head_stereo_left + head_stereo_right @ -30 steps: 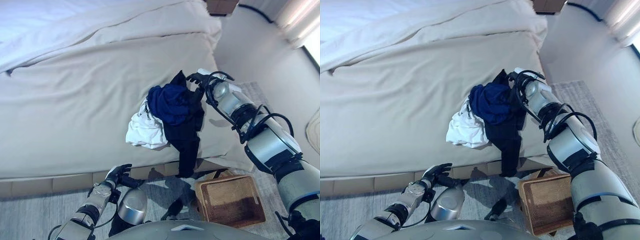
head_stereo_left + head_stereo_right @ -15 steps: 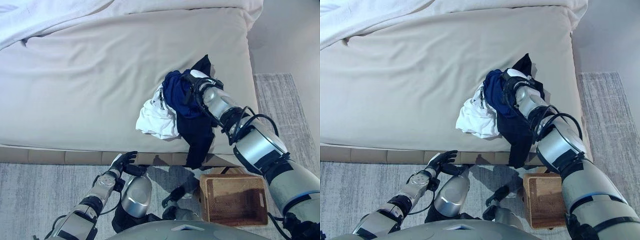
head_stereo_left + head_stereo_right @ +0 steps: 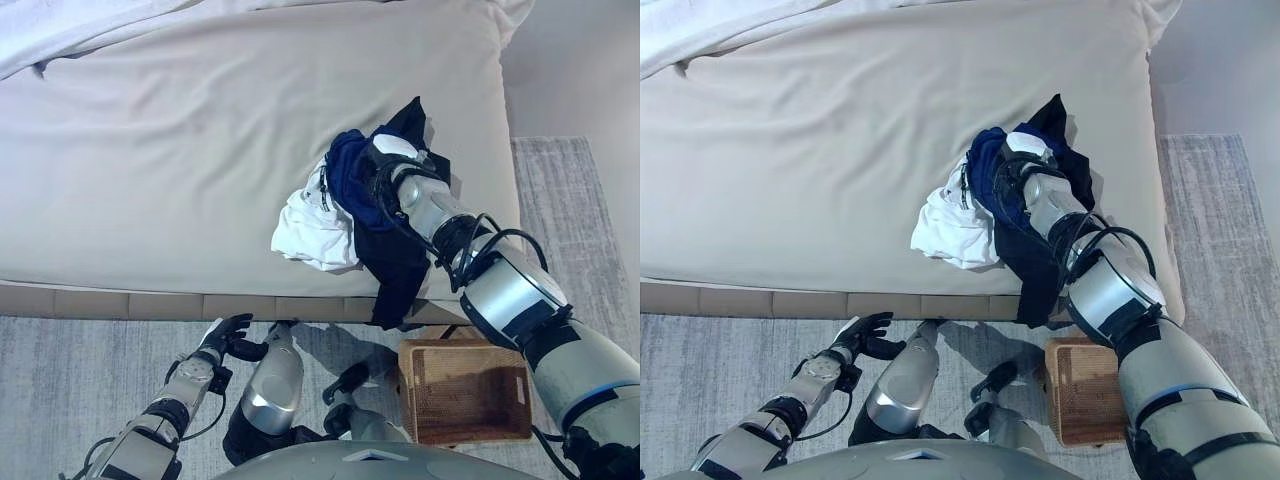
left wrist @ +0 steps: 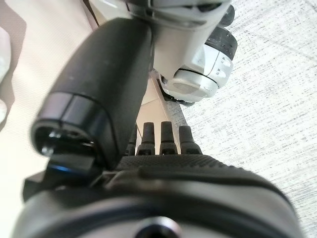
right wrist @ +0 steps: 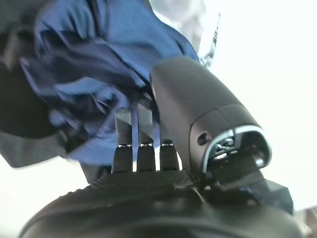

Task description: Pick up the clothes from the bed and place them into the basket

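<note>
A pile of clothes lies near the bed's front right corner: a blue garment on top, a white one to its left, and a black one hanging over the mattress edge. My right hand rests on the pile. In the right wrist view its fingers reach out straight into the folds of the blue garment, thumb apart. The brown wicker basket stands on the floor below the pile. My left hand hangs low beside the bed base, open and holding nothing.
A white duvet is bunched along the bed's far left. A grey rug covers the floor in front of the bed, and continues past the bed's right side.
The camera has shifted. My right hand has moved from the pile's right side onto the blue garment and pushed its fingers into it. The left hand stays low.
</note>
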Tool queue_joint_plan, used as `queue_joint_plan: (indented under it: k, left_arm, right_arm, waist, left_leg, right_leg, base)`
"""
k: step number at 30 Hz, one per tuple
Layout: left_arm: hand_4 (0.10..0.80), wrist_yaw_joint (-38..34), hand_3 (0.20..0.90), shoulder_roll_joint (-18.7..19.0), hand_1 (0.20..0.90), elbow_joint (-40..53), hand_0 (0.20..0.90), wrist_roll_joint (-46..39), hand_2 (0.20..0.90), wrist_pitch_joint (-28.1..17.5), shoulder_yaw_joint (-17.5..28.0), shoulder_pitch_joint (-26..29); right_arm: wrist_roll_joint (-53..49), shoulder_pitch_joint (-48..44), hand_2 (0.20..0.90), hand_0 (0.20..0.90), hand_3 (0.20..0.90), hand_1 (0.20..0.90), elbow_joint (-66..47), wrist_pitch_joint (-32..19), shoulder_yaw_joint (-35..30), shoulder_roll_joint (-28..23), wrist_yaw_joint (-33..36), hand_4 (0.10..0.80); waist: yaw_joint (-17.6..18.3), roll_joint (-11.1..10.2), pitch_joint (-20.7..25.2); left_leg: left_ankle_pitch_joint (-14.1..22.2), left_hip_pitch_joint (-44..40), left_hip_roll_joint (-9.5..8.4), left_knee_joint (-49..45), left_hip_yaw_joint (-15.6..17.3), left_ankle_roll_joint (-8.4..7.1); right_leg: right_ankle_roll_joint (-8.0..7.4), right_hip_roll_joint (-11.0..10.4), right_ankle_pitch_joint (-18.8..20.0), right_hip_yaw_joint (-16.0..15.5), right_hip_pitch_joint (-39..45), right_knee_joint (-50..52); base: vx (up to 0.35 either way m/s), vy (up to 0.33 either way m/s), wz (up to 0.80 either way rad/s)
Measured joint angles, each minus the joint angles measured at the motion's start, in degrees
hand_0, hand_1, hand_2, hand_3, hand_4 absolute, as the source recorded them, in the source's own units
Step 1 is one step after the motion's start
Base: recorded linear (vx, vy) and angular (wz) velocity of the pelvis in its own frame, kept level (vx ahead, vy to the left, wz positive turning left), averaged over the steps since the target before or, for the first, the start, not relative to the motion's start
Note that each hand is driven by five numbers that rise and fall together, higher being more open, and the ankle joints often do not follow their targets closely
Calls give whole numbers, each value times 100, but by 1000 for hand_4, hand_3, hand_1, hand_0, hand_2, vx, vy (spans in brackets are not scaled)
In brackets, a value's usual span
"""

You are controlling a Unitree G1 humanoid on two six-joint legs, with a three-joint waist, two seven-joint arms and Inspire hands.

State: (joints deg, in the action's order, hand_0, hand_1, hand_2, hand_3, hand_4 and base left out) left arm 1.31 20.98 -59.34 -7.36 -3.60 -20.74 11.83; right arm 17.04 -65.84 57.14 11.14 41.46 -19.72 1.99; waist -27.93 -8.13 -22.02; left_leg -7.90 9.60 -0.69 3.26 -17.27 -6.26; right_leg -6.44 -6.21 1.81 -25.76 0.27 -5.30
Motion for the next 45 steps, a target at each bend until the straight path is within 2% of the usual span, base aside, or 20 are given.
queue_joint_plan:
  k: [8,13,18,19,21,22,24,26,28,31,35,40,45]
  left_arm:
    - [800,-53,900,36,900,-8,900,12,900,-10,26,-96]
    - [800,-110,900,87,900,-4,900,26,900,-56,42,-202]
    - [800,-121,900,120,900,-60,900,260,900,0,236,-307]
    - [800,-119,900,120,900,-51,900,306,900,27,318,-395]
    - [800,-116,900,182,900,-74,900,306,900,114,402,-533]
    - [800,-114,900,246,900,-95,900,308,900,136,422,-624]
    - [800,-107,900,287,900,-98,900,380,900,182,433,-675]
    - [800,-92,900,270,900,-96,900,421,900,307,423,-688]
    - [800,-92,900,253,900,-102,900,419,900,344,425,-711]
    - [800,-71,900,230,900,-103,900,422,900,339,424,-711]
    - [800,18,900,201,900,-102,900,422,900,335,421,-678]
    - [800,50,900,197,900,-117,900,423,900,312,412,-682]
    - [800,55,900,109,900,-236,900,405,900,298,242,-725]
  right_arm:
    - [-658,-231,300,300,200,300,-1349,-10,-130,-586,1181,100]
    - [-692,-357,300,300,200,300,-1951,-139,-600,-913,2136,100]
    - [-981,-344,309,309,211,309,-2934,-126,-1158,-1203,2284,111]
    - [-1097,-313,900,900,900,900,-3183,-80,-1200,-1299,2021,800]
    - [-1176,-188,900,900,900,900,-3534,60,-1202,-1406,1225,800]
    - [-1293,-105,900,900,900,900,-3592,164,-1140,-1430,556,800]
    - [-1419,172,900,900,900,900,-3564,311,-1028,-1487,-325,800]
    - [-1413,428,900,900,900,900,-3042,375,-499,-1487,-1386,800]
    - [-1342,565,900,900,900,900,-2539,371,-279,-1265,-1726,800]
    - [-996,686,900,900,900,900,-1608,351,-73,-755,-1860,800]
    - [-767,699,900,900,900,900,-926,259,-32,-376,-1825,800]
    - [-612,677,900,900,900,900,-46,162,-39,15,-1245,800]
    - [-354,668,900,900,900,900,632,163,-46,228,-933,800]
  waist:
    - [54,-42,-19]
    - [140,-83,-10]
    - [384,-128,7]
    - [415,-151,24]
    - [573,-250,151]
    - [643,-324,257]
    - [710,-437,456]
    - [704,-450,547]
    - [696,-442,586]
    - [610,-407,595]
    - [433,-348,619]
    - [53,-268,602]
    - [-178,-86,478]
  left_leg:
    - [3,-216,12,35,49,-3]
    - [10,-279,44,42,122,-10]
    - [30,-499,47,70,221,-10]
    - [43,-623,50,101,296,8]
    - [73,-739,49,110,365,14]
    - [93,-803,50,112,404,13]
    - [132,-833,64,104,447,-11]
    - [173,-986,63,95,452,-21]
    - [208,-977,63,60,451,-8]
    - [260,-854,67,-24,418,8]
    - [267,-574,60,-111,299,36]
    - [210,-210,35,-193,98,1]
    - [161,-109,-48,-193,-36,-36]
  right_leg:
    - [2,3,2,53,184,1]
    - [4,26,4,152,209,2]
    - [27,8,22,249,366,2]
    - [27,-2,22,324,444,2]
    - [26,-17,22,392,521,2]
    - [26,-20,21,426,568,2]
    - [27,-15,19,464,590,2]
    - [25,-20,14,467,743,1]
    - [23,-15,12,466,754,1]
    - [23,0,12,439,711,1]
    - [23,1,13,289,531,1]
    - [24,13,12,76,302,1]
    - [23,-11,12,-84,281,1]
  base:
    - [30,12,-3]
    - [18,-1,-5]
    - [96,34,-12]
    - [102,25,-27]
    - [83,9,-22]
    - [88,-10,-17]
    - [108,-10,-11]
    - [79,2,0]
    - [21,3,0]
    - [-54,-18,7]
    - [-109,-49,18]
    - [-99,-19,23]
    - [-69,12,16]
